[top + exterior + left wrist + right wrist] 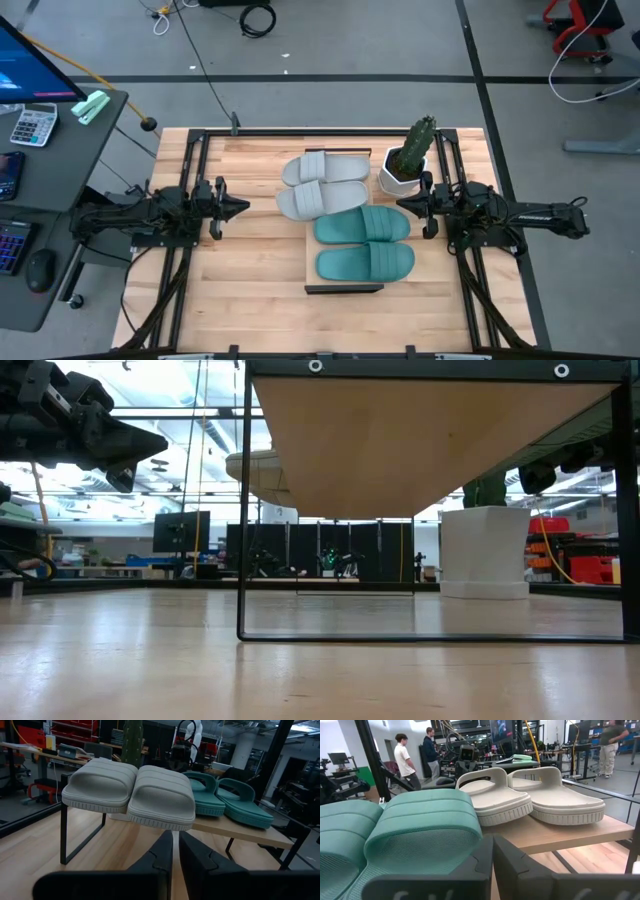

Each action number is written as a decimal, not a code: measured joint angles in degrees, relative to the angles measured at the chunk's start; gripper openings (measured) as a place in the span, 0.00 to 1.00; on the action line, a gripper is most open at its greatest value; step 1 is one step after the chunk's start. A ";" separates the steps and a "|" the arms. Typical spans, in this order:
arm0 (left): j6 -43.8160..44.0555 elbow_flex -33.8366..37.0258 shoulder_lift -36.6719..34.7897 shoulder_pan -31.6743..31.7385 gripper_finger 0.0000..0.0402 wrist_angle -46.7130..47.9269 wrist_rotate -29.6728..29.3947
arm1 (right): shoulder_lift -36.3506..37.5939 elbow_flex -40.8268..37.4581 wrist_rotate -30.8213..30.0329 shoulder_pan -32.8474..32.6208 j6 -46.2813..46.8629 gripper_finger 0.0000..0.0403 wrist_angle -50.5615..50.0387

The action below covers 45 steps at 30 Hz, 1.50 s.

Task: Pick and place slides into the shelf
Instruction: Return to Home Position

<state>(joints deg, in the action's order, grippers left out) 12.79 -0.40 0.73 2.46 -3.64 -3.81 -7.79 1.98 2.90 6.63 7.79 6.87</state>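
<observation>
1. I see the table (250,290) bearing the shelf (309,262) and, just beside the shelf's far end, a potted cactus (405,165).
2. On the shelf lie the grey slides (322,185) at the far end, overhanging one long edge, and the teal slides (365,245) next to them.

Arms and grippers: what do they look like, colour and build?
The left arm, at the left side of the table, and the right arm, at its right side, are black, built of blocky jointed segments with dark cables along them. The left gripper and right gripper each have two matte black wedge-shaped fingers tapering to narrow tips.
</observation>
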 joint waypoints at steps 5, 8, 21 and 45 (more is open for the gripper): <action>-0.02 0.00 0.00 -0.01 0.08 0.00 0.00 | 0.00 0.00 0.00 -0.02 0.00 0.04 0.00; 0.01 0.00 0.00 -0.01 0.07 0.00 0.00 | 0.00 0.00 0.00 -0.02 0.00 0.05 0.00; -0.02 0.00 0.00 0.00 0.09 0.00 0.00 | 0.00 0.00 -0.01 0.00 0.00 0.04 -0.02; 0.01 0.00 0.00 -0.02 0.09 0.00 0.00 | -0.02 0.00 0.00 -0.01 0.00 0.04 -0.02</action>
<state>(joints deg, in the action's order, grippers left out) 12.80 -0.40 0.73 2.44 -3.64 -3.81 -7.81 1.98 2.90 6.62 7.79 6.85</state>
